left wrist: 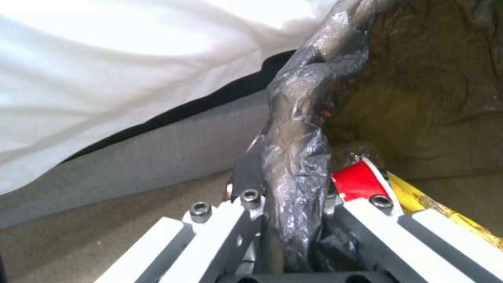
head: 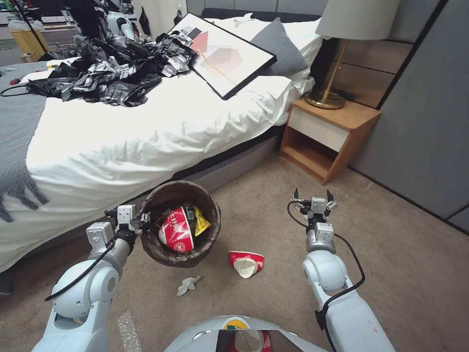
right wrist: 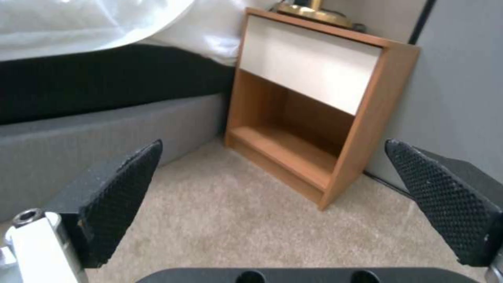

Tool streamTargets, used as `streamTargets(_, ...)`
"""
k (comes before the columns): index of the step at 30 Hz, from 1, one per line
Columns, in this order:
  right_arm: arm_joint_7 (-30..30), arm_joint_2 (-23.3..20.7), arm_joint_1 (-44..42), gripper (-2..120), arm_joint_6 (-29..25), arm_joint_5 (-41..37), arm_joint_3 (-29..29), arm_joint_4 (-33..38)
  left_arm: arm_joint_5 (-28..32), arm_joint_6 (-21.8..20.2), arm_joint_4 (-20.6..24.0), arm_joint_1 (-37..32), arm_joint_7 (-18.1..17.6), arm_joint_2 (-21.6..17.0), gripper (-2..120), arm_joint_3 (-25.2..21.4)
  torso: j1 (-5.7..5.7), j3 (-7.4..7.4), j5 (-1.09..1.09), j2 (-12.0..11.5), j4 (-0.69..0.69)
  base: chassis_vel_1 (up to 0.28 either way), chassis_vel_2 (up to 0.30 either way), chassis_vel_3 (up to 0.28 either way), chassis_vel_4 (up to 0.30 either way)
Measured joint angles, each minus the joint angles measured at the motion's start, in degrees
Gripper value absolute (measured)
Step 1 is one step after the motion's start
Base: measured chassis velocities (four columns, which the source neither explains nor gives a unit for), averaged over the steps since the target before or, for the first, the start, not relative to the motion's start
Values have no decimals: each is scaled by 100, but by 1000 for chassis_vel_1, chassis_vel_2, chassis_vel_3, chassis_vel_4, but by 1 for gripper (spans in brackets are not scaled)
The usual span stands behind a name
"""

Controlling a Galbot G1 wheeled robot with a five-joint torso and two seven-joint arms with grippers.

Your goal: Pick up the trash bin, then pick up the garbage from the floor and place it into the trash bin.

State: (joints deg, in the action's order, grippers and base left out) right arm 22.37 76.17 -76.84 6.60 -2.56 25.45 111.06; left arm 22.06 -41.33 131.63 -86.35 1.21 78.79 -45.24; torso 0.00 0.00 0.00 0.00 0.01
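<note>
The trash bin (head: pixel 180 224) hangs clear of the carpet at the 9 o'clock side of the head view, just beside the bed (head: pixel 146 122) edge. Its white shell is hidden: a dark brown, crinkly liner bag covers the rim and outer wall. The left claw (head: pixel 142 221) is clamped on the rim at the bin's 9 o'clock point. In the left wrist view the rim fold (left wrist: pixel 298 165) passes between the closed fingers as a glossy, wrinkled ridge of film; the fingertips are buried in it and cannot be made out.

Inside the bin lies a crushed red-and-white paper bowl (head: pixel 177 230), with a yellow wrapper (head: pixel 201 221) touching it at 3 o'clock. Further contents below them are obscured.

On the beige short-pile carpet (head: pixel 400 274), a second crushed red-and-white bowl (head: pixel 245 263) lies near the bin at 4 o'clock, mouth tilted toward the robot. A twisted white tissue wad (head: pixel 187 285) lies at the bin's 6 o'clock, apart from both.

The right claw (head: pixel 313 198) hovers above bare carpet at 3 o'clock of the bin, spread wide and holding nothing. The right wrist view shows its black, diamond-textured pads (right wrist: pixel 123 188) well apart, facing a wooden nightstand (right wrist: pixel 325 118) with a white drawer front and an open lower shelf. The lamp base on top is cut off.
</note>
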Motion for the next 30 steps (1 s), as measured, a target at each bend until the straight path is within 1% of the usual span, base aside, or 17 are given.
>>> streamTargets(5,-25,-76,8,100,375,-24,-10,132,-57,50,-7,1,35,-4,0,1,0,0,0,0,0,0,0,0,0)
streamTargets(8,-104,-309,156,100,965,-299,-61,319,-83,50,-12,-1,42,-10,0,1,0,0,1,0,-4,0,0,0,0)
streamTargets(9,-104,-309,156,100,965,-299,-61,319,-83,50,-12,-1,42,-10,0,1,0,0,1,0,-4,0,0,0,0)
streamTargets(11,-15,-733,464,100,1946,-1107,-257,490,-103,34,-12,-12,31,-11,0,-1,0,0,1,0,-3,0,0,0,0)
streamTargets(12,-15,-733,464,100,1946,-1107,-257,490,-103,34,-12,-12,31,-11,0,-1,0,0,1,0,-3,0,0,0,0)
streamTargets(13,52,-1465,968,100,3117,-2182,-616,511,-136,19,-13,-30,25,-2,0,-9,0,0,1,0,1,0,0,0,0)
streamTargets(14,50,-1713,1184,100,3406,-2605,-784,499,-143,14,-13,-34,24,4,0,-15,0,0,0,0,-1,0,0,0,0)
streamTargets(15,50,-1713,1184,100,3406,-2605,-784,499,-143,14,-13,-34,24,4,0,-15,0,0,0,0,-1,0,0,0,0)
streamTargets(16,11,-1986,1485,100,3562,-3170,-1050,387,-146,10,-13,-37,25,14,0,-21,0,0,-1,0,0,0,0,0,0)
streamTargets(17,-251,-2240,1814,100,3650,-3560,-1392,71,-151,10,-13,-41,24,26,0,-41,0,0,1,0,0,0,0,0,0)
streamTargets(19,-363,-2302,1935,100,3653,-3597,-1525,-93,-154,11,-12,-42,23,32,0,-50,0,1,1,0,0,0,0,0,0)
streamTargets(20,-554,-2361,2135,100,3652,-3700,-1767,-383,-156,11,-18,-43,23,45,0,-61,0,0,0,0,-1,0,0,0,0)
streamTargets(24,-679,-2271,2446,100,3637,-3974,-2305,-1025,-169,15,-64,-39,30,73,0,-68,0,0,1,0,-2,0,0,0,0)
streamTargets(25,-717,-2173,2554,100,3622,-3950,-2606,-1352,-183,17,-94,-31,30,78,0,-68,0,1,1,0,0,0,0,0,0)
streamTargets(26,-717,-2173,2554,100,3622,-3950,-2606,-1352,-183,17,-94,-31,30,78,0,-68,0,1,1,0,0,0,0,0,0)
streamTargets(28,-759,-2030,2676,100,3604,-3728,-3058,-1855,-195,20,-131,-7,34,79,0,-45,0,1,0,0,-1,0,0,0,0)
streamTargets(30,-772,-1983,2699,100,3600,-3630,-3164,-2000,-196,21,-135,-1,36,80,0,-40,0,0,0,0,-1,0,0,0,0)
